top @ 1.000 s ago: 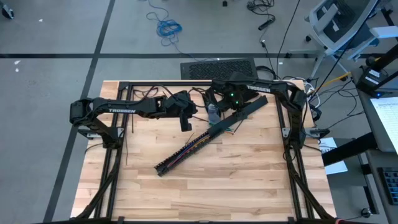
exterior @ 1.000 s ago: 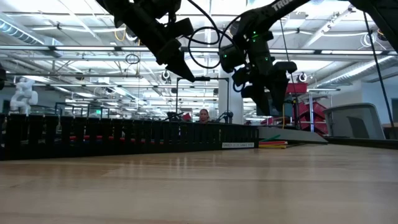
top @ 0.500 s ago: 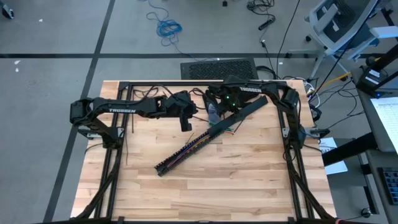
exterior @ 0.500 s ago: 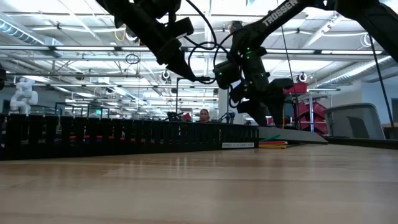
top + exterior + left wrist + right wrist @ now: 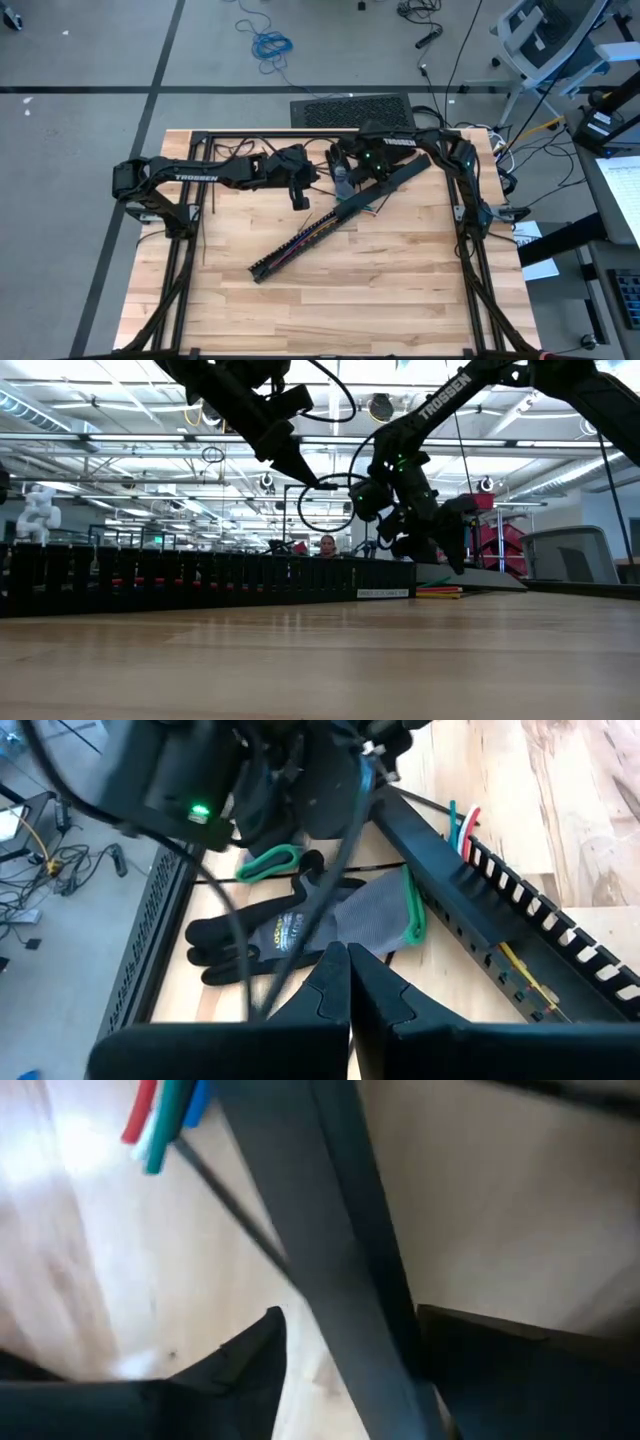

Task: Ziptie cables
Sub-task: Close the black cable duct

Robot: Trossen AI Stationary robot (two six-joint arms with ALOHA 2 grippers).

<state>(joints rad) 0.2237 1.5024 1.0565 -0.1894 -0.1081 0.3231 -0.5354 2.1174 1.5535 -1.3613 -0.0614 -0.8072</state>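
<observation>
I take the long black slotted rail (image 5: 340,217) as my landmark; it lies slantwise across the middle of the bench (image 5: 400,290), its upper end toward the back edge.

My right hand (image 5: 352,178) hangs over the rail's upper end, close above it. Seen from my right wrist, the rail (image 5: 330,1270) runs between my two fingers (image 5: 240,1365), which stand apart on either side of it. I cannot tell whether they touch it. In the level view this hand (image 5: 440,545) is low, just above the bench.

My left hand (image 5: 298,194) is clenched, fingers (image 5: 335,985) pressed together on nothing, and hovers off to the side of the rail's upper half, well above the bench in the level view (image 5: 300,465).

The cables (image 5: 318,228) lie along the rail's channel. Their red, white and green tips (image 5: 462,828) poke out beside the rail near its upper end, and red, green and blue ends (image 5: 165,1115) show beside it from my right wrist. A thin dark strip (image 5: 235,1210), perhaps one of the zipties, lies on the bench, running under the rail.

A grey and black work glove (image 5: 310,925) with a green cuff lies on the bench just beside the rail's upper end, under my right arm.
</observation>
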